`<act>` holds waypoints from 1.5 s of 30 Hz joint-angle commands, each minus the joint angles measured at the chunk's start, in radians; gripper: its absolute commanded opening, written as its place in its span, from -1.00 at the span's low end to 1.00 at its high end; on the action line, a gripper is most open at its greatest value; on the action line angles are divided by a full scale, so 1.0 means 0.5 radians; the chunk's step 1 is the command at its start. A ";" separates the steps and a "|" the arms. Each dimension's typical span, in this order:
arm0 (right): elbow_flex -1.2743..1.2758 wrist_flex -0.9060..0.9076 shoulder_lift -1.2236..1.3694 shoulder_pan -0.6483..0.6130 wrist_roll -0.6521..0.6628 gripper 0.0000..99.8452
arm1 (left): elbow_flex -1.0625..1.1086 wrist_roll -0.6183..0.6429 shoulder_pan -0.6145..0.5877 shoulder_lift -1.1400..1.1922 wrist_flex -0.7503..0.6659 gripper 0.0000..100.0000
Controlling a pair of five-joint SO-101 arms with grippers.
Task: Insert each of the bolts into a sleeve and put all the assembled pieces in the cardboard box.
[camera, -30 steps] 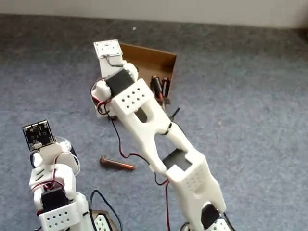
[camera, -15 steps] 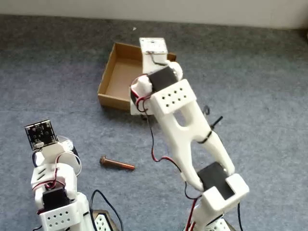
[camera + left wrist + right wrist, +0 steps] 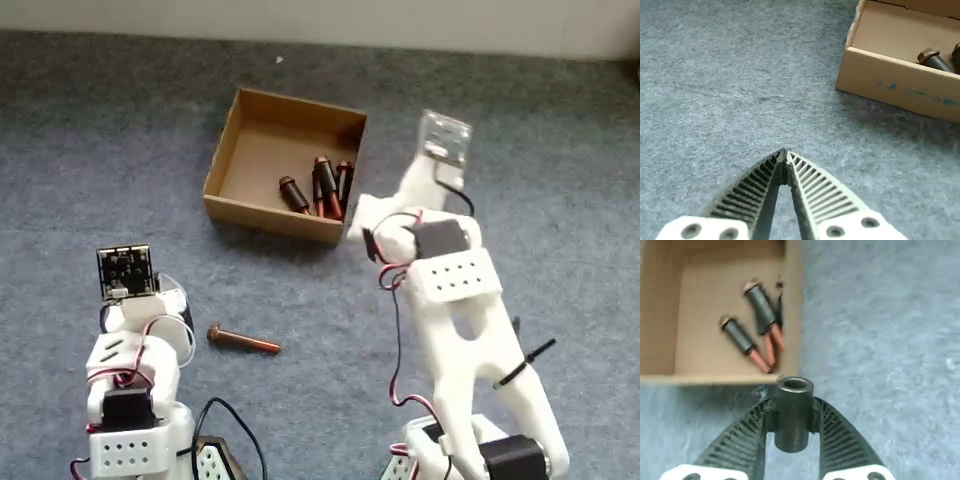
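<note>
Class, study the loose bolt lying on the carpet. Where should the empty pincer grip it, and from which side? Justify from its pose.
Grip the bolt on its shank near the head, coming straight down and closing across its length. It lies flat on the carpet, so only top and sides are reachable; this likely leaves the tip free for the sleeve in the right pincer.

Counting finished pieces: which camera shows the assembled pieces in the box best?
The high view: the whole cardboard box interior, four assembled pieces lying inside. The right wrist view shows them closer but overlapping; the left wrist view catches two ends at its edge.
</note>
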 commanded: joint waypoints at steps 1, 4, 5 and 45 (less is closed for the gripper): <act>0.081 -0.269 -0.124 0.146 -0.117 -0.99 | -0.118 0.110 0.133 -0.011 0.025 -0.98; 0.118 -0.342 -0.115 0.229 -0.224 -0.99 | -0.308 0.322 0.210 -0.002 0.187 -0.98; 0.118 -0.342 -0.112 0.247 -0.242 -0.99 | -0.382 0.365 0.244 -0.002 0.261 -0.98; 0.130 -0.345 -0.106 0.256 -0.233 -0.99 | -1.625 1.381 0.864 2.883 0.580 -0.43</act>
